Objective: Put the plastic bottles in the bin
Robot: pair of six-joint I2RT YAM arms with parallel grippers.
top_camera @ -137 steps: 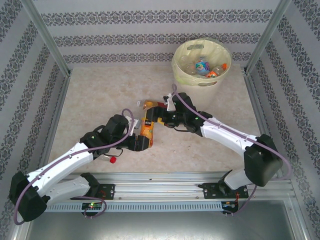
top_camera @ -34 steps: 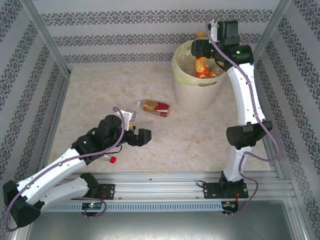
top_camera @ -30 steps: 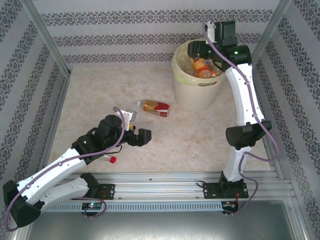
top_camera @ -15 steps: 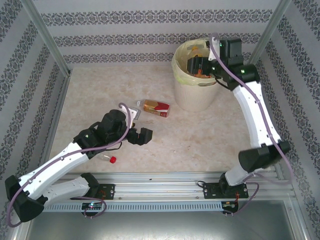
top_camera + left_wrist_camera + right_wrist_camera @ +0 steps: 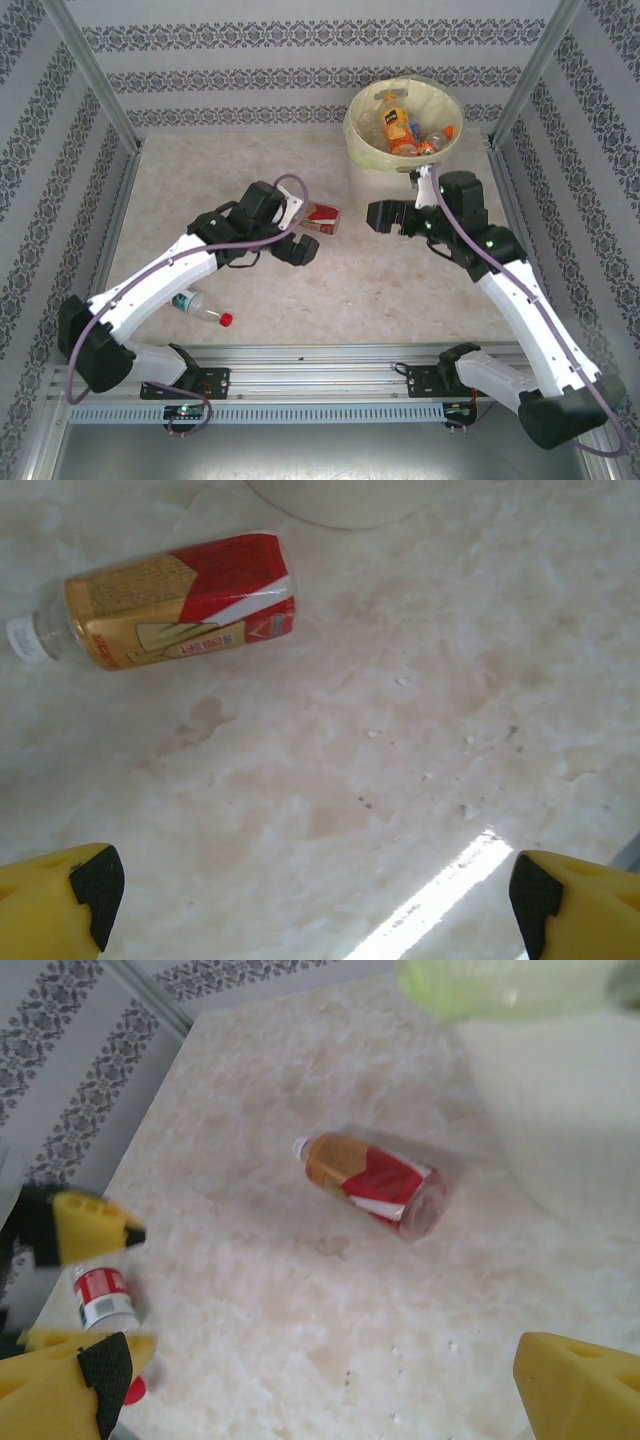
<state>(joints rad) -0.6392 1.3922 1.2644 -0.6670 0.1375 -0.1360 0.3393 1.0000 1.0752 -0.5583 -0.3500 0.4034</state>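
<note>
Worktop [image 5: 200, 190] is carrying 2 loose plastic bottles, while several others are lying inside the bin. Toward the near left corner, a small red-capped bottle [image 5: 198, 305] is lying on its side close to the near edge, beside the left arm, with nothing touching it.

Further right, the left pincer [image 5: 315, 895] is hovering over bare worktop with its yellow jaws spread wide and nothing between them. It is stopping just short of the red-and-gold bottle [image 5: 170, 615]. That bottle is lying flat near the worktop's middle, its white cap turned away from the bin. The wide spread is probably meant for closing across the bottle's flattened body, so this arm seems to be lining up a pick.

Next, the right pincer [image 5: 315, 1390] is hanging high between that bottle and the bin's base, jaws apart and empty, its camera facing both loose bottles.

At the far right corner, the bin [image 5: 395, 168] is standing upright with its pale bag folded over the rim. An orange-labelled bottle [image 5: 398, 126] is resting on top of the pile. That corner is likely suiting the right arm's reach best.
</note>
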